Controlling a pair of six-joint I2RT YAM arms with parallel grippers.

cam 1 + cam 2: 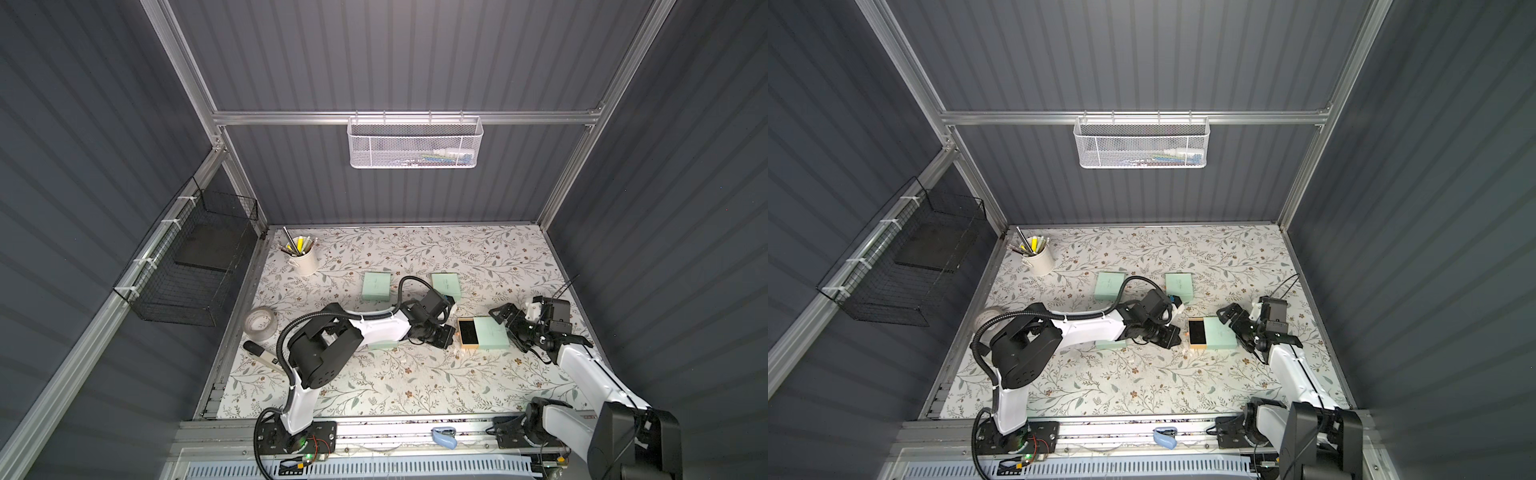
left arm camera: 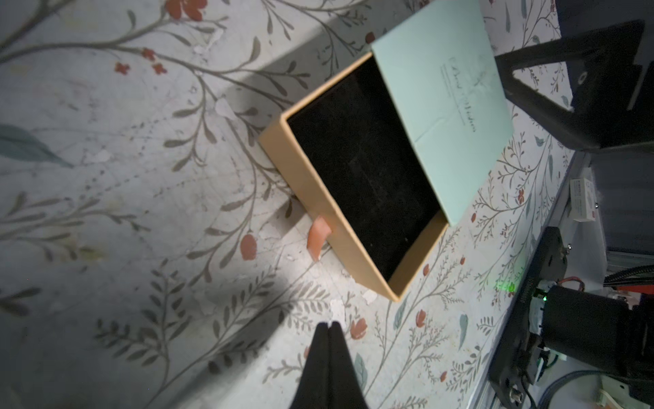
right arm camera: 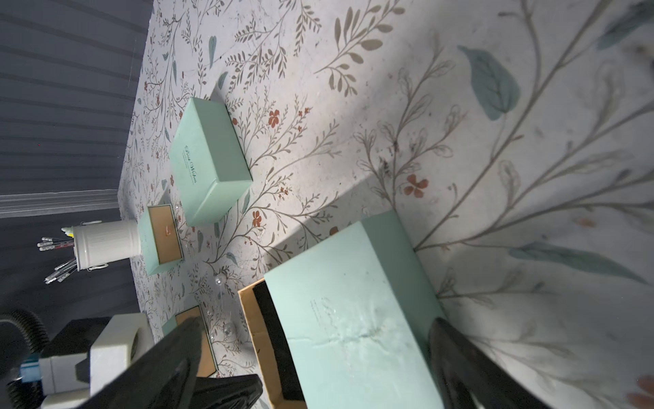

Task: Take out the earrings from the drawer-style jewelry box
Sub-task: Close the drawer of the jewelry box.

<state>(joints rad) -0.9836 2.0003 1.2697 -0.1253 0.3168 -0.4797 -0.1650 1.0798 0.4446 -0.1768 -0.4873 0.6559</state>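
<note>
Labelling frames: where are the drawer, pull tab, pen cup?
drawer (image 2: 316, 191), left wrist view, tan front wall.
pull tab (image 2: 318, 239), left wrist view, its middle.
pen cup (image 1: 305, 262), in a top view, white wall.

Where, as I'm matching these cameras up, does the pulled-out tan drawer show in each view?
Top view: drawer right of centre, below the middle.
Top view: drawer just right of centre, below the middle.
Left wrist: drawer mid-frame, black lining fully exposed.
Right wrist: drawer shows one end only, sticking out of its cover.
Shared landmark: the mint sleeve that the drawer slides from.
</note>
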